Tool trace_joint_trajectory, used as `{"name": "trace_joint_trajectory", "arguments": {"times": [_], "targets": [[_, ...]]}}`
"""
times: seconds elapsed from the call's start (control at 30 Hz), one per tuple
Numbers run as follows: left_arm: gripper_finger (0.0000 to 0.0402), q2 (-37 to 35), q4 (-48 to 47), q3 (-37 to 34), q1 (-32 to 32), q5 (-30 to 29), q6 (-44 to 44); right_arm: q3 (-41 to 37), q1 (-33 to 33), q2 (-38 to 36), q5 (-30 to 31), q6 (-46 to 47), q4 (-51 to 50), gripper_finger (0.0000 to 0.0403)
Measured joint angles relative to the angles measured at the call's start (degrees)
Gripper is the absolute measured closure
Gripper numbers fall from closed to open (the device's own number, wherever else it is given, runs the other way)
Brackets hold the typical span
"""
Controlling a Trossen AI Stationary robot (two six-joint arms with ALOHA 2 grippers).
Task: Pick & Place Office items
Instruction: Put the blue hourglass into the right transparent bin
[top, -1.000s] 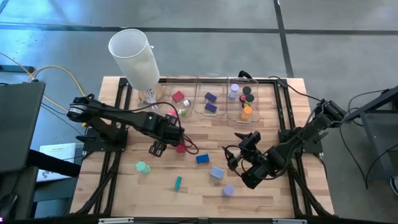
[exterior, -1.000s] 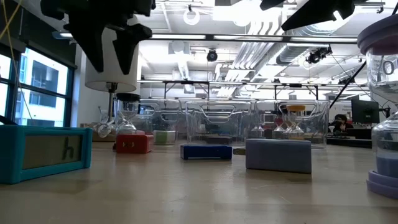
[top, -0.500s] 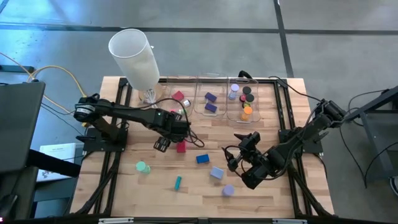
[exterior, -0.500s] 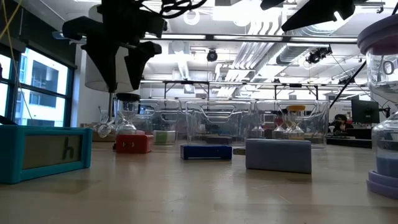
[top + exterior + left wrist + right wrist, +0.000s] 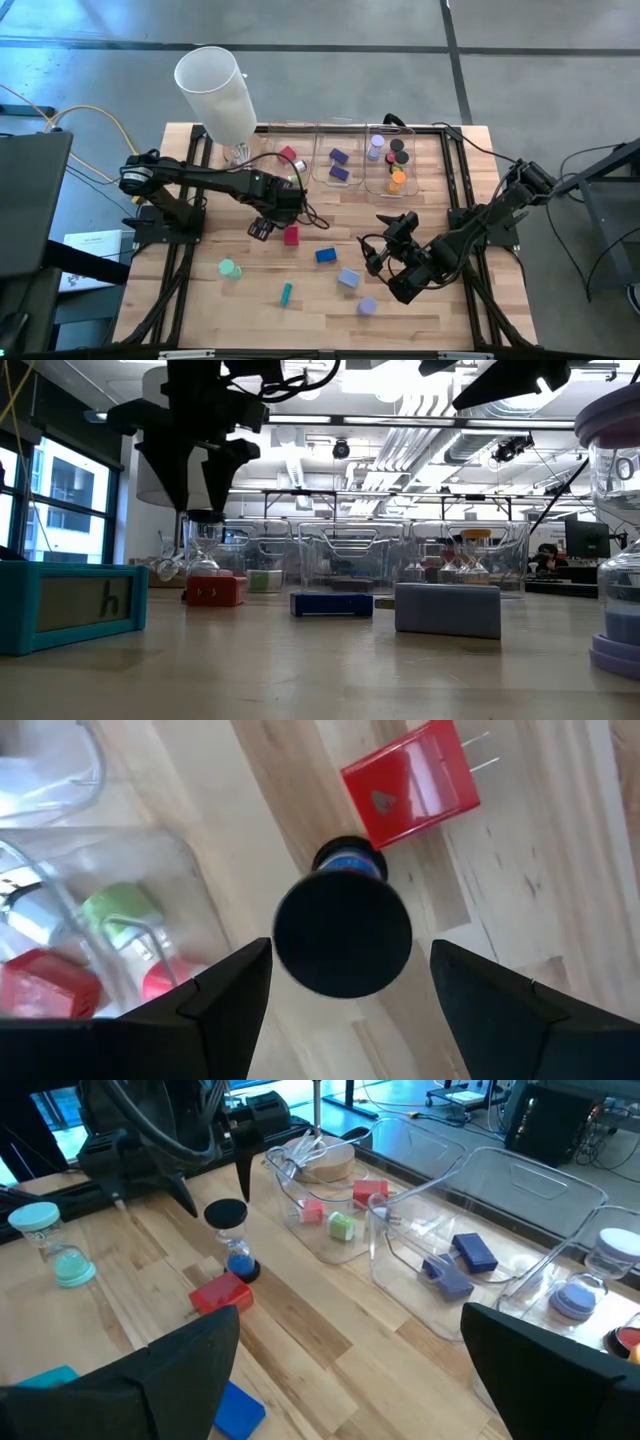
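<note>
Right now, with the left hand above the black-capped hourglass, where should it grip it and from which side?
Likely from straight above, by the black top cap. The hourglass stands upright beside the red block, and the left hand hangs open over it, a finger on either side of the round cap. The narrow glass waist looks harder to hold.

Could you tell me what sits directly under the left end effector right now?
A black-capped hourglass stands upright beneath the open left end effector, beside a red block. Its cap hides most of the glass below.
</note>
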Motion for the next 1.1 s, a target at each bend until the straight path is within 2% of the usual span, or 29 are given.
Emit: {"name": "trace_joint_trajectory", "arguments": {"times": [0.77,1.1], "targets": [[0.0139,0.02,6.57,-4.44,0.02,0.28,0.62,0.0,-1.01,0.0,-0.09,-0.5,0.04,0.0033],[0.0198,0.0,7.01,-4.5,0.02,0.24,0.12,0.0,-1.07,0.0,-0.24,-0.48,0.07,0.0033]]}}
